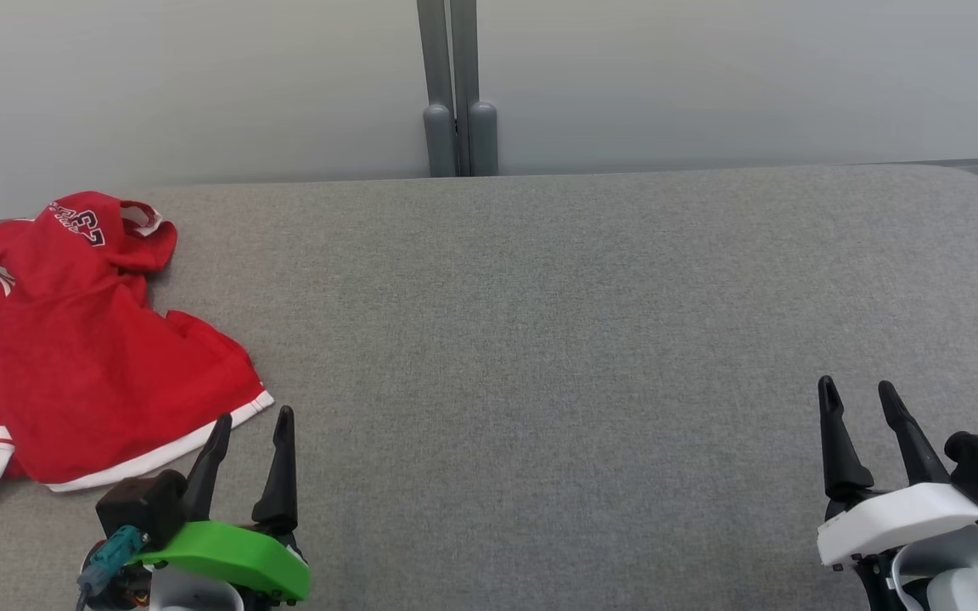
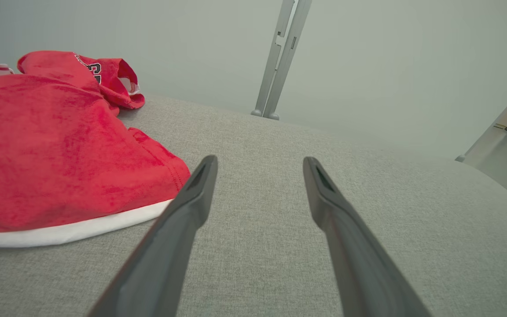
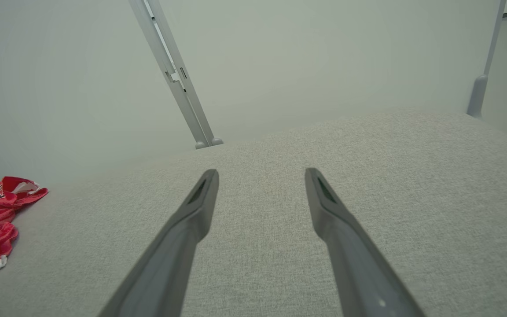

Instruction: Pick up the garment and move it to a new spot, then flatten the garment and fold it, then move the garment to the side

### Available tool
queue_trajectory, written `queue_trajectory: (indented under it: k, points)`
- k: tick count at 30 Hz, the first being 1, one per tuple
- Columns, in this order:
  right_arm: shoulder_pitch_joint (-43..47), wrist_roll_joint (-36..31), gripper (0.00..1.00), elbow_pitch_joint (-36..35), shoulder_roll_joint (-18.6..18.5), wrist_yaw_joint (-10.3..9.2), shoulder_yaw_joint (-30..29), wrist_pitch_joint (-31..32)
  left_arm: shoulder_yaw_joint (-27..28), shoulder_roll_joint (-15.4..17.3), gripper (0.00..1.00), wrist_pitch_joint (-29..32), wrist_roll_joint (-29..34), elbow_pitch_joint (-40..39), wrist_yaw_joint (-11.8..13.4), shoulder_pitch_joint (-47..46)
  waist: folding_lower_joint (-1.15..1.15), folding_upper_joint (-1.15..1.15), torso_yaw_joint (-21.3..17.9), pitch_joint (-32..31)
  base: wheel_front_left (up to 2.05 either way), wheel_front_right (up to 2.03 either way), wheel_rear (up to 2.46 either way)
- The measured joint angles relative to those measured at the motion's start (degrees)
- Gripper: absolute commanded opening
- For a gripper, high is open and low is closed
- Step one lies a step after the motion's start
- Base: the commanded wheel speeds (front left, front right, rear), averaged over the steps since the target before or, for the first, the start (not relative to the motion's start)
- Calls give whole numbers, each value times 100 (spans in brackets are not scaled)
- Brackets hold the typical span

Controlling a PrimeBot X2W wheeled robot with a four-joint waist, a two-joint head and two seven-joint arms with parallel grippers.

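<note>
The left claw (image 1: 255,414) stands wide open over the grey fabric surface (image 1: 557,322), nothing between its 2 dark fingers. The red garment (image 1: 90,356), crumpled, with white trim and dark lettering near one end, lies just left of that claw and ahead of it. Its white hem runs close beside the left fingertip; whether they touch I cannot tell. The right claw (image 1: 856,383) is likewise spread wide and holds nothing, with the garment well apart on its far left. 2 grey posts (image 1: 458,93) rise beyond the surface, ahead and between both claws.
</note>
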Motion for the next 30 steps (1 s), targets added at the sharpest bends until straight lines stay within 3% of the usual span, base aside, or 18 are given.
queue_trajectory:
  k: [30]
  points:
    - [136,-1156,100,114,-58,0,53,-379,131,-5,100,-368,1350,379,-59,41,0,0,3,6,0,0,0]
